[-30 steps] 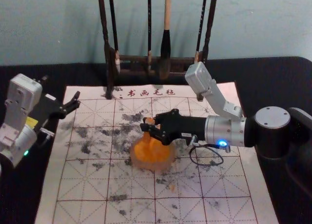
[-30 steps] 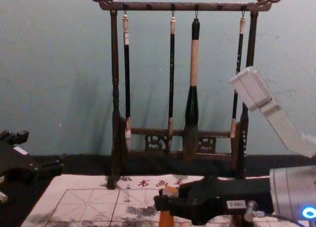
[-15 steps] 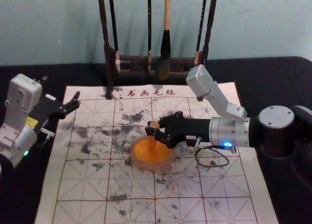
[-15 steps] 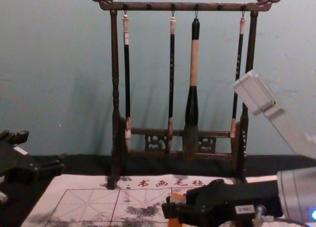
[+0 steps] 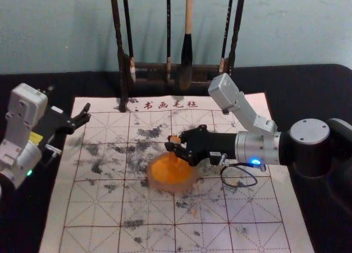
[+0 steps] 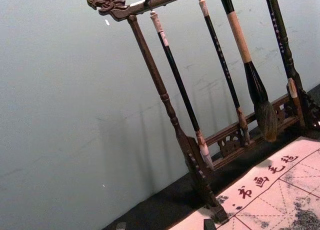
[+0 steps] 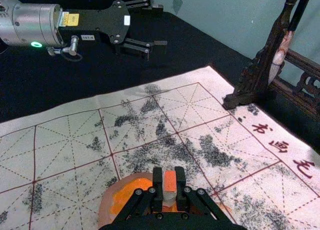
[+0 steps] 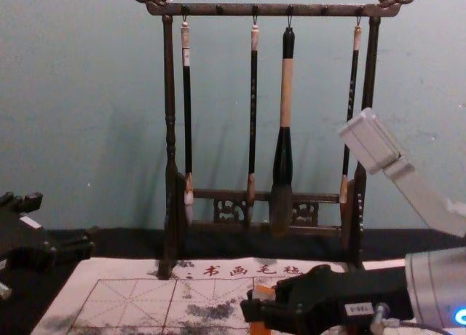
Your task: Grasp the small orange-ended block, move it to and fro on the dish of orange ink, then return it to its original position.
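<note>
With the right gripper's [image 7: 169,186] jaws narrowed on the small block [image 7: 170,181] at the dish [image 5: 170,187] of orange ink [image 5: 164,173], and the left gripper's [image 7: 161,26] wide, we judge that pressing too hard sideways could twist the block or drag the dish.

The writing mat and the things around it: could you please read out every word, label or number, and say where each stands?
"书画毛毡": in dark red along the far edge of the mat.
Labels on the left claw and right claw: too small to read surely.
Characters on the brush handles: too small to read.
</note>
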Controlling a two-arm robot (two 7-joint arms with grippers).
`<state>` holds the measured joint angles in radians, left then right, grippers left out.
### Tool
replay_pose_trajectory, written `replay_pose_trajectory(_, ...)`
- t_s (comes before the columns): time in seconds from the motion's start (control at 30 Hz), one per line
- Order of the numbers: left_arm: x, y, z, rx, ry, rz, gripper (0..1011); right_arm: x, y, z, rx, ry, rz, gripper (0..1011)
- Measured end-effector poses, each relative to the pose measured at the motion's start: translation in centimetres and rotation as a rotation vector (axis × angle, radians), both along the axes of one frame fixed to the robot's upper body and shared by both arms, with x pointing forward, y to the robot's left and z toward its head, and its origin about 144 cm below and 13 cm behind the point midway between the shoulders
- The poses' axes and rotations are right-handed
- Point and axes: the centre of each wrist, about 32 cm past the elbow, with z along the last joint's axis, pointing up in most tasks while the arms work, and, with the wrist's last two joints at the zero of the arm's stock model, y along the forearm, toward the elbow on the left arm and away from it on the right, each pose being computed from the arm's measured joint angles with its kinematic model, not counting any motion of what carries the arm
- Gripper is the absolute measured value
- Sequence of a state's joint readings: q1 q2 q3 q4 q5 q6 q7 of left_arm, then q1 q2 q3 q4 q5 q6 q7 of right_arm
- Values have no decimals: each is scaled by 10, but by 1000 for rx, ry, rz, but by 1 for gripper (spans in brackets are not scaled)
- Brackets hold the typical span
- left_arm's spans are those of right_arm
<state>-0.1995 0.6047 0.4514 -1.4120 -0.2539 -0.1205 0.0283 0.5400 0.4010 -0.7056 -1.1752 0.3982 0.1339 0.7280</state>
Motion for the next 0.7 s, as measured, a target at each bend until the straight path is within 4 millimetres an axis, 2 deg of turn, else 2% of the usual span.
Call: replay_pose_trajectory(0.7, 0, 0, 0, 0, 0, 0, 1001, -8, -8, 3, -3, -9, -1, 112)
